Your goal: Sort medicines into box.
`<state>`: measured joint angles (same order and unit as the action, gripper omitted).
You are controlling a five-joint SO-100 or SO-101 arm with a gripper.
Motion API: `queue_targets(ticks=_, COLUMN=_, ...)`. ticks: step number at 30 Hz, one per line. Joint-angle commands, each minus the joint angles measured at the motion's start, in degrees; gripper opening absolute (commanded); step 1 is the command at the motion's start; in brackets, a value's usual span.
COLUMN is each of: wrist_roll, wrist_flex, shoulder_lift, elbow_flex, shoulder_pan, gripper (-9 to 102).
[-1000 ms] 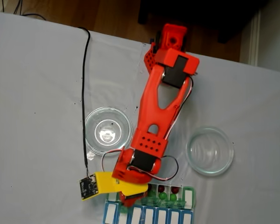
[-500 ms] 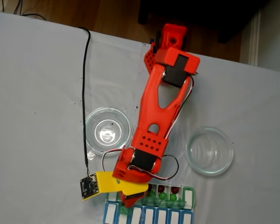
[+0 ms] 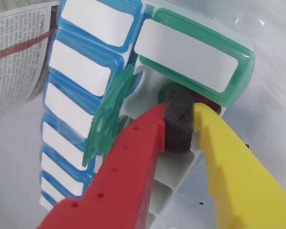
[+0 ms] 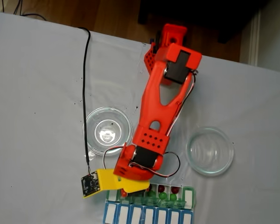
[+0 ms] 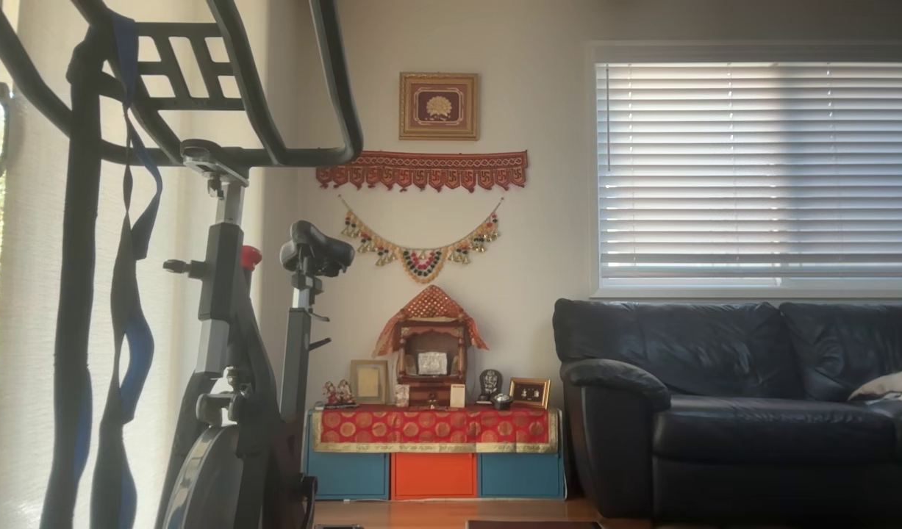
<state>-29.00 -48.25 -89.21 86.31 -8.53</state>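
While the gripper (image 3: 181,114) was held over the box (image 3: 238,71):
Fingers: held a little apart, black foam between them.
Box: at the table's near edge, by two dishes (image 4: 108,130).
Balls (image 4: 167,192): seen inside the box.

Black sofa (image 5: 737,404), blinds (image 5: 758,169), exercise bike (image 5: 223,353)

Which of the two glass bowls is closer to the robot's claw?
The glass dish on the left of the fixed view. The gripper is just below it, over the pill box's left end; the other dish lies farther right.
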Motion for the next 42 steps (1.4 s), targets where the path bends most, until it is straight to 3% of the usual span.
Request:
queue_targets(ticks=1, wrist_roll=-0.4, wrist_flex=-1.2, shoulder_lift=-7.6, elbow_flex=-2.0, shoulder_pan=0.3, gripper=1)
queue_targets(ticks=15, wrist_roll=3.2, wrist_flex=-16.0, shoulder_lift=-12.0, elbow_flex=-10.3, shoulder_pan=-1.1, gripper=1)
queue_targets(ticks=19, wrist_roll=7.6, wrist_flex=-24.2, shoulder_lift=-12.0, elbow_flex=-18.2, shoulder_pan=-0.2, gripper=1)
queue_targets(ticks=22, wrist_roll=10.5, wrist_flex=-35.8, shoulder_lift=-8.3, elbow_flex=-27.2, shoulder_pan=1.8, gripper=1)
queue_targets(ticks=33, wrist_roll=22.9, wrist_flex=-25.7, shoulder_lift=-14.3, elbow_flex=-18.2, shoulder_pan=15.7, gripper=1)
queue_targets(ticks=42, wrist_roll=29.3, wrist_flex=-17.8, shoulder_lift=-14.2, elbow_flex=-15.8, shoulder_pan=21.2, gripper=1)
